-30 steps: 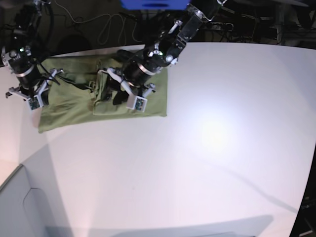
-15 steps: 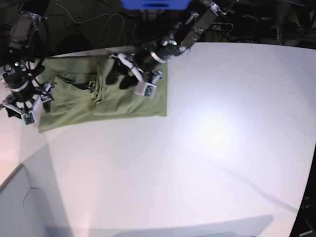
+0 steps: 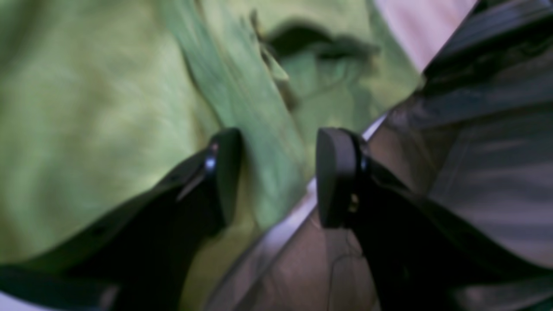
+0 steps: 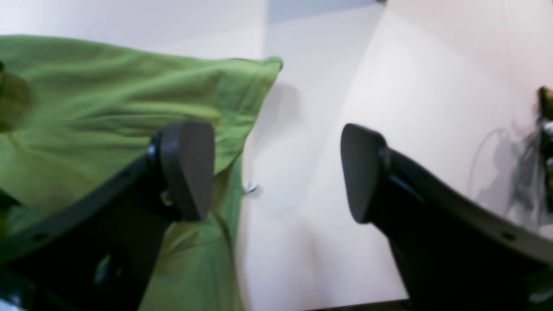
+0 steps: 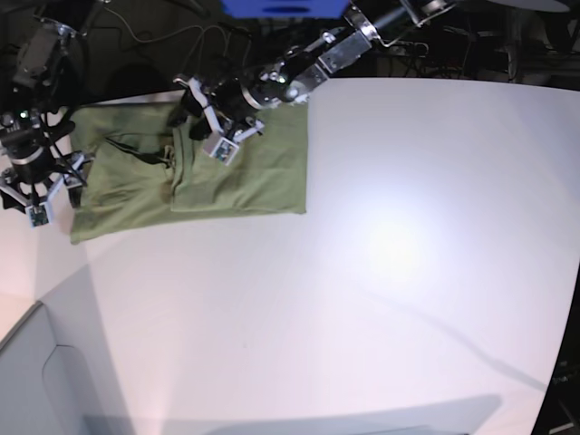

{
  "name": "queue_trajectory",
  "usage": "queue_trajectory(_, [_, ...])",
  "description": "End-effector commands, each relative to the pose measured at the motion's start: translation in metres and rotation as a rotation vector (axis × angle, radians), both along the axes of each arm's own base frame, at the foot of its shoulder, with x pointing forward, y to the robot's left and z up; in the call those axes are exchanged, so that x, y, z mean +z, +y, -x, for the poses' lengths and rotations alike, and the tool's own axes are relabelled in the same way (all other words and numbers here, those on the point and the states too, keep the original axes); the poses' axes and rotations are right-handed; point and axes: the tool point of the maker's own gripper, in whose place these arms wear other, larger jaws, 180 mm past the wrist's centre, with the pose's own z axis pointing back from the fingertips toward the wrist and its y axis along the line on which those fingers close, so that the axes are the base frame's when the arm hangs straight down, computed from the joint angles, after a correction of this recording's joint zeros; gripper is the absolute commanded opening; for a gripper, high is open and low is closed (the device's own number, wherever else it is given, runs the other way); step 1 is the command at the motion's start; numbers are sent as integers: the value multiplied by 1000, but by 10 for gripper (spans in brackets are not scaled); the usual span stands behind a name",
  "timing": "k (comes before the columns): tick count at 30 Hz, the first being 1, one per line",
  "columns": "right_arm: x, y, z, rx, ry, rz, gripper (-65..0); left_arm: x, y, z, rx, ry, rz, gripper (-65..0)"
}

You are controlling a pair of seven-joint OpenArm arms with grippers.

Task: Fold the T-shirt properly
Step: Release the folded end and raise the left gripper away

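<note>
The olive-green T-shirt (image 5: 263, 172) lies partly folded at the table's back left, with a doubled panel on its right half. My left gripper (image 5: 201, 120) hovers over the shirt's back edge near the fold. In the left wrist view it (image 3: 276, 172) is open, and a ridge of the T-shirt (image 3: 86, 108) shows between and below its black fingers (image 3: 224, 172). My right gripper (image 5: 41, 190) sits at the shirt's left end. In the right wrist view it (image 4: 276, 172) is wide open, one finger (image 4: 190, 168) over the T-shirt's edge (image 4: 86, 108), the other over bare table.
The white table (image 5: 408, 254) stretches to the right and front. Dark cables (image 5: 181, 45) and a blue object (image 5: 285, 7) lie behind its back edge. A lower grey surface (image 5: 36, 381) meets the table at the front left.
My right gripper has opened and moved left to the shirt's end. My left arm has drawn back and left, from the folded panel's middle to the shirt's back edge.
</note>
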Motion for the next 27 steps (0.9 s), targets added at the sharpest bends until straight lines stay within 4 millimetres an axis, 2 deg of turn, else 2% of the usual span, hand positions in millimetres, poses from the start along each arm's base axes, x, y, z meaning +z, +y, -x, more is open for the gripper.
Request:
queue_trajectory(1, [14, -4, -7, 7, -45, 17, -204, 15, -13, -8, 0, -34, 46, -372])
queue_trajectory(6, [13, -5, -6, 2, -44, 16, -204, 13, -24, -1, -30, -33, 43, -372])
queue_trajectory(10, [14, -5, -6, 2, -45, 15, -203, 14, -21, -4, -18, -32, 48, -372])
queue_trajectory(13, [11, -6, -6, -2, -38, 11, -182, 31, -19, -8, -17, -69, 81, -372])
queue_trajectory(17, [-3, -12, -10, -27, -14, -25, -121, 74, -19, -13, -19, -145, 162, -371])
queue_trajectory(21, [-28, -17, -10, -58, 39, -78, -73, 93, 9, -28, 25, -210, 168, -370])
queue_trajectory(23, [-38, -19, -10, -72, 62, -101, -68, 95, 28, -37, 66, -225, 155, -370])
queue_trajectory(27, [-58, -20, -4, -92, 110, -140, -67, 77, 97, -61, 229, -221, 62, -370])
